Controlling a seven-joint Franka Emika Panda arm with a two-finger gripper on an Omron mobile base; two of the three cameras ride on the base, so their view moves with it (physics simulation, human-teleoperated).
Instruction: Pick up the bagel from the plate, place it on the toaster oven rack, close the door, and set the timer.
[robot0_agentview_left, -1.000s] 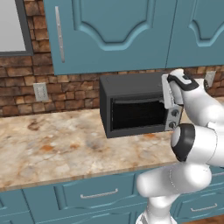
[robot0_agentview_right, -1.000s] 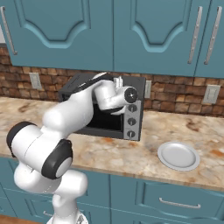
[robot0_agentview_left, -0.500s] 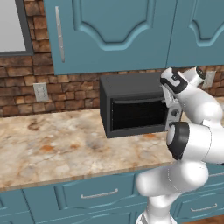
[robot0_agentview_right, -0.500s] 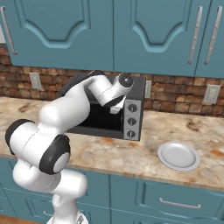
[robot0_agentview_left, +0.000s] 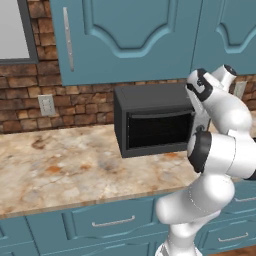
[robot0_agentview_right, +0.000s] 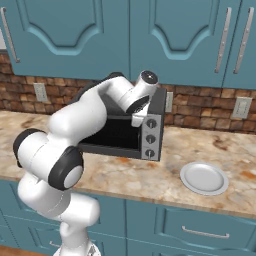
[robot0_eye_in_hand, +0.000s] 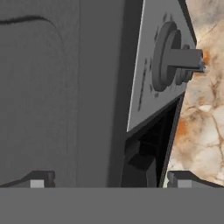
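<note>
Item: my tool (robot0_eye_in_hand: 107, 178), jaws wide, holding nothing.
Location: above the toaster oven (robot0_agentview_left: 150, 122) by its knobs (robot0_agentview_right: 149, 139); door (robot0_agentview_left: 159, 131) shut; plate (robot0_agentview_right: 204, 178) bare on bench (robot0_agentview_left: 65, 170); bagel unseen.

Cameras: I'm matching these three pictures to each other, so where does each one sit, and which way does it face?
Left base view: behind the arm's left, facing the toaster oven on the counter; arm at right.
Right base view: behind its right, facing the oven's control panel and the plate; arm at left.
Hand view: on the hand, looking down the oven's top onto a knob; open gripper at bottom.
Shared: oven, counter.
</note>
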